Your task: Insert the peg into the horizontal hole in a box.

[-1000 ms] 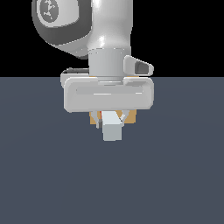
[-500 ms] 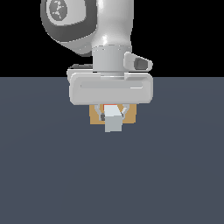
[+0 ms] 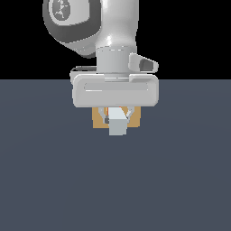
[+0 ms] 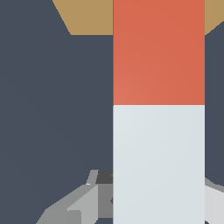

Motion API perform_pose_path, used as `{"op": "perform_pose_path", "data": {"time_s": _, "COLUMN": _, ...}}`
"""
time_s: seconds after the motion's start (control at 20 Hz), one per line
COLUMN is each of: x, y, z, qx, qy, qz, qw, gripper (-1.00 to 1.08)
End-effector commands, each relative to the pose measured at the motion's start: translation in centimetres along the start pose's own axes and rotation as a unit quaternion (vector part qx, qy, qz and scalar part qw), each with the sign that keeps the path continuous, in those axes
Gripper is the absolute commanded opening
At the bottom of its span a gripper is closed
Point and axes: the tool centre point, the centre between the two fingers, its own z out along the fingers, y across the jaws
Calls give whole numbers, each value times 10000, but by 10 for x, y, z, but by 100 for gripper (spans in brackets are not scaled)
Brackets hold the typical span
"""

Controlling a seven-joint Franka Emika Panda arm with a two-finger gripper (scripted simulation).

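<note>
Since the frame one second earlier, the white two-finger gripper (image 3: 117, 118) has carried the long square-section peg, half red-orange and half pale grey-white, (image 3: 117, 122) further from the exterior camera and toward the flat tan box (image 3: 97, 120), so less of the pale half projects ahead of the gripper body. One peg, one box and one gripper are present; the small square hole in the box face cannot be seen, being covered by the peg and gripper. In the exterior view the box edges show just beside the peg on both sides, under the gripper body, and the dark grey-blue floor (image 3: 54, 180) around the box carries nothing else. The peg's long axis runs horizontally, away from the exterior camera and into the box; the pale end faces the camera and the red-orange end points at the box. In the wrist view the red-orange half (image 4: 158, 52) overlaps the tan box (image 4: 87, 17); whether it has entered the box cannot be told. The fingers (image 4: 83, 203) are closed against the pale half of the peg (image 4: 158, 162), holding it.
</note>
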Motion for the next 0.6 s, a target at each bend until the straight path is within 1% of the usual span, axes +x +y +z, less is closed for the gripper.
{"op": "perform_pose_path", "data": {"time_s": 0.0, "x": 0, "y": 1, "z": -2, "qx": -17, "qy": -1, "qz": 1, "qw": 10000, "gripper": -100}}
{"op": "perform_pose_path", "data": {"time_s": 0.15, "x": 2, "y": 0, "z": 0, "qx": -2, "qy": 0, "qz": 0, "qw": 10000, "gripper": -100}}
{"op": "perform_pose_path", "data": {"time_s": 0.3, "x": 10, "y": 0, "z": 0, "qx": -2, "qy": 0, "qz": 0, "qw": 10000, "gripper": -100}}
{"op": "perform_pose_path", "data": {"time_s": 0.55, "x": 40, "y": -1, "z": -1, "qx": -6, "qy": 0, "qz": 0, "qw": 10000, "gripper": -100}}
